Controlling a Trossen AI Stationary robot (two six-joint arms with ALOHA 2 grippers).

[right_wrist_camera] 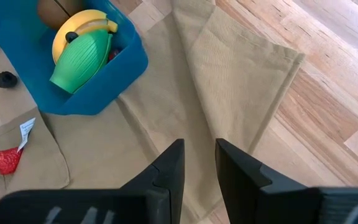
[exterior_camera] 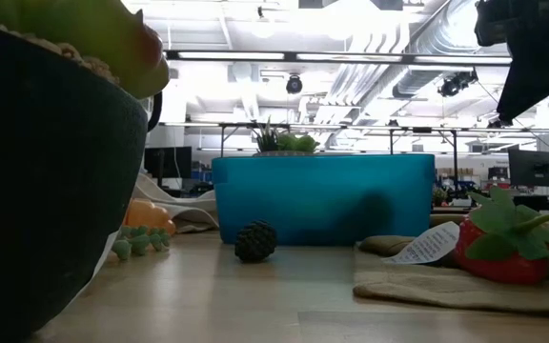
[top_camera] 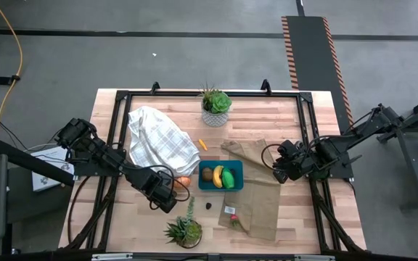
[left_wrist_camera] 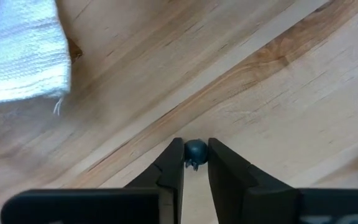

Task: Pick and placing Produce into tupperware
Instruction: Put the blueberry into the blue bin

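A pale slatted wooden bench with a black metal frame carries the clutter. At its far edge stands a spiky green plant in a white pot; a second spiky green plant sits at the near edge. A crumpled white checked cloth lies left of centre, and a flat tan cloth spreads to the right. Beyond the bench, an orange-and-black striped strip runs across the grey floor.

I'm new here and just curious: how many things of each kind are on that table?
Potted plants: 2
Cloths: 2, white checked, tan
Teal container: 1
Pieces inside it: 4, brown, banana, green, dark red
Loose pieces on table: 5, including a strawberry
Total: 14
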